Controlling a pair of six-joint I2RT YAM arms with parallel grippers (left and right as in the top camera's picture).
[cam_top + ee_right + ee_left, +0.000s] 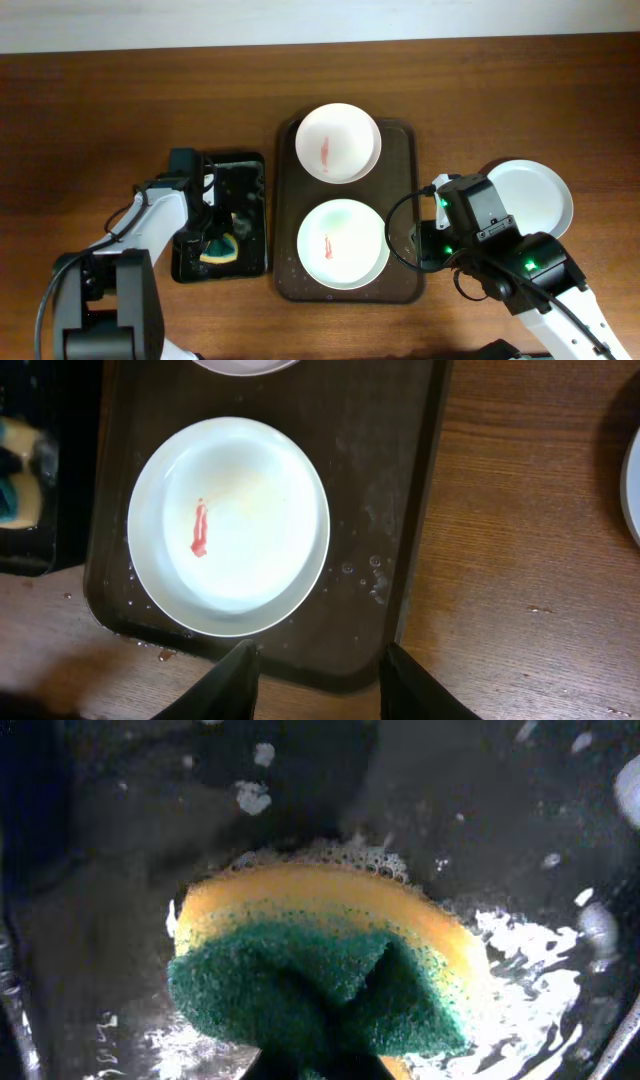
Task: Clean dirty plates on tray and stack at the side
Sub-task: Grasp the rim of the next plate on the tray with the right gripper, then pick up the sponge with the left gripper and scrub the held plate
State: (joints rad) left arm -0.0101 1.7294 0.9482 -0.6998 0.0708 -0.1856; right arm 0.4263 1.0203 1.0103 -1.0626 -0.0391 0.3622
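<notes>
We see our left gripper (213, 238) squeezing the sponge (320, 940) in the black tray (245, 170). Our right gripper (318, 682) hangs open over the brown tray (400, 510), beside a smeared plate (250, 530).

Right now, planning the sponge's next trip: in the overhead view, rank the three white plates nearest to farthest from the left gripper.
From the left gripper, shut on the sponge:
1. Near smeared plate, at the brown tray's near end, just to the right.
2. Far smeared plate, at the tray's far end.
3. Plain plate, off the tray, far right.
</notes>
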